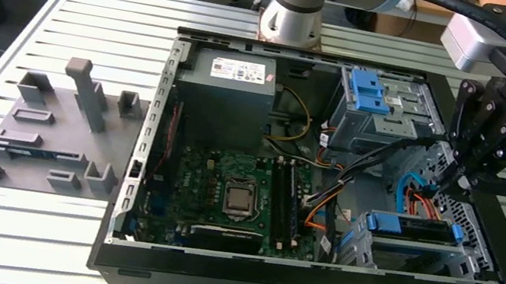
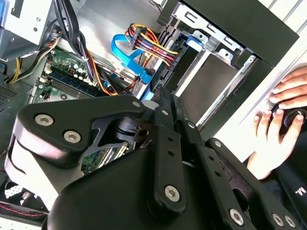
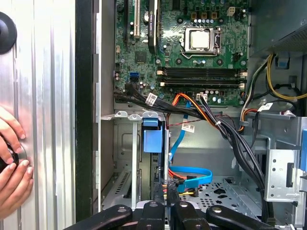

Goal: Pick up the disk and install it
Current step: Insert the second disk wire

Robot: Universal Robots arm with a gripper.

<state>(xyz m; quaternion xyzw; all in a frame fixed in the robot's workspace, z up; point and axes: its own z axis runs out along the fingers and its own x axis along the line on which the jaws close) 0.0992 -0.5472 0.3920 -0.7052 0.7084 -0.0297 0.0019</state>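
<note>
The disk (image 1: 410, 228), edged by its blue bracket, sits in the metal drive cage (image 1: 419, 255) at the front corner of the open computer case, on the exterior view's right. The first wrist view shows the disk (image 3: 154, 143) edge-on, its blue tab sticking out of the cage. In the second wrist view the disk's blue bracket (image 2: 195, 39) shows at the cage mouth. My gripper (image 1: 459, 183) hangs just above the cage's rear end. The gripper (image 2: 163, 96) (image 3: 165, 191) is shut, fingers pressed together with nothing between them, in line with the disk's edge.
A person's hand (image 3: 12, 163) (image 2: 283, 110) rests on the slatted table beside the case. Blue and orange cables (image 1: 414, 192) lie under the gripper. Also inside are the motherboard (image 1: 234, 193), power supply (image 1: 232, 81) and an upper bay (image 1: 374, 97). A grey fixture (image 1: 59, 133) is outside.
</note>
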